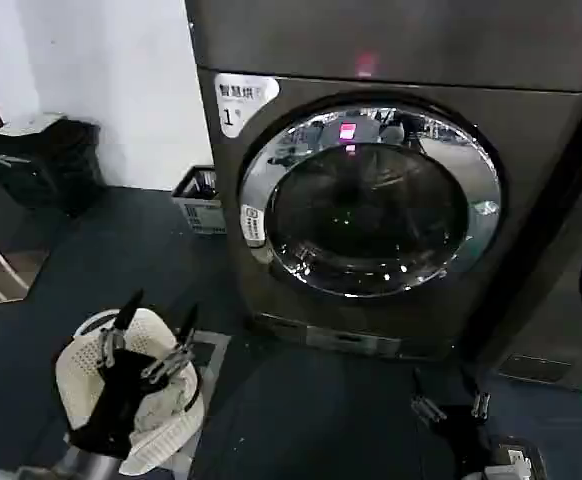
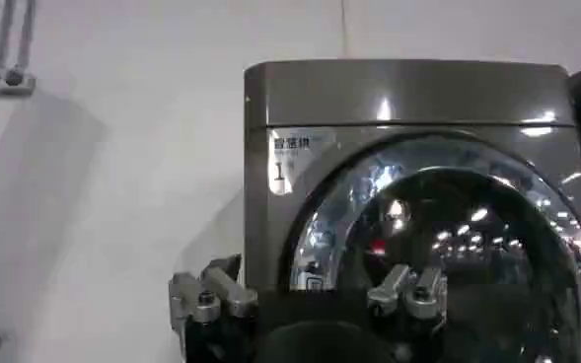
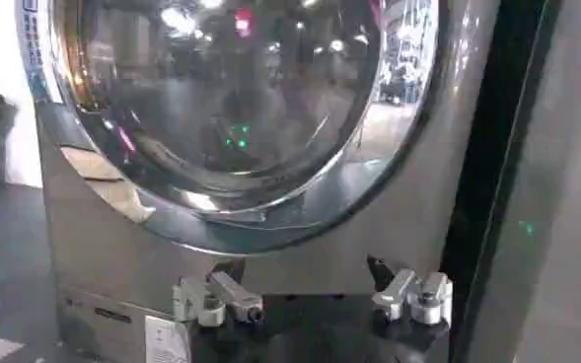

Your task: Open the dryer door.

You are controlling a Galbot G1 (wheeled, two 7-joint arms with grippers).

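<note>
Dark flooring [image 1: 121, 250] runs from a white wall [image 1: 111, 80] on my left up to the grey dryer [image 1: 391, 60] standing ahead of me, with a small crate [image 1: 199, 200] on the floor by its left corner. Set in the machine's front is the dryer door [image 1: 369, 200], a big round porthole of dark glass inside a wide chrome ring, shut flush against the cabinet, with a white sticker [image 1: 253, 224] on the left of its rim and a label marked 1 [image 1: 241, 102] above it. My left gripper [image 1: 153, 340] hangs low at my left, over a white laundry basket [image 1: 81, 370], well apart from the door, its fingers [image 2: 211, 296] spread wide with nothing between them. My right gripper [image 1: 449, 408] sits low at my right, below the door's lower right edge and not touching it, fingers [image 3: 413, 294] likewise wide and bare.
</note>
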